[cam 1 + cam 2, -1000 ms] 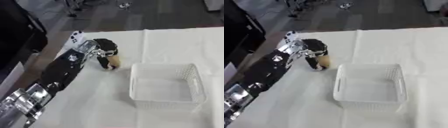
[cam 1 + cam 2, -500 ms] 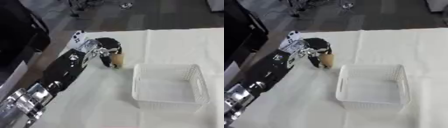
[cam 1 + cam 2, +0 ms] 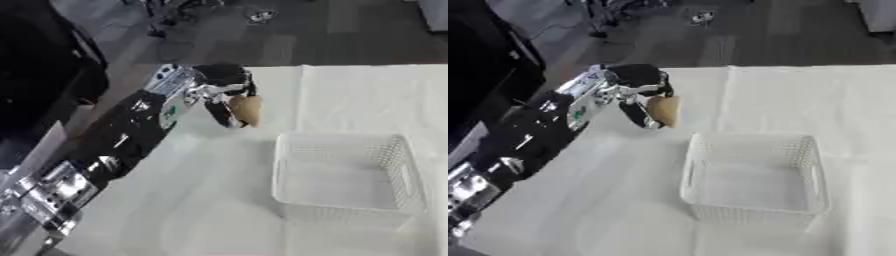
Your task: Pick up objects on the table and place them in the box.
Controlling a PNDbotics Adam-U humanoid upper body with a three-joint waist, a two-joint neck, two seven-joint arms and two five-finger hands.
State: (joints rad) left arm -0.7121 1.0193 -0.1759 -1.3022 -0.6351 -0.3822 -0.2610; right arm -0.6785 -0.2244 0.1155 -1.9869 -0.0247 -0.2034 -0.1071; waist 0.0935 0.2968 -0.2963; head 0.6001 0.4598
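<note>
My left hand reaches in from the lower left and has its fingers curled round a tan, rounded object, held just above the white cloth. The object sits a short way left of and beyond the white mesh box. The box stands at the centre right, and nothing shows inside it. My right hand shows in neither view.
A white cloth covers the table. The table's far edge runs just behind my left hand, with dark floor and cables beyond. My black and silver left arm lies along the table's left side.
My left hand has lifted the tan object slightly and carried it a little towards the box. The camera has shifted too.
</note>
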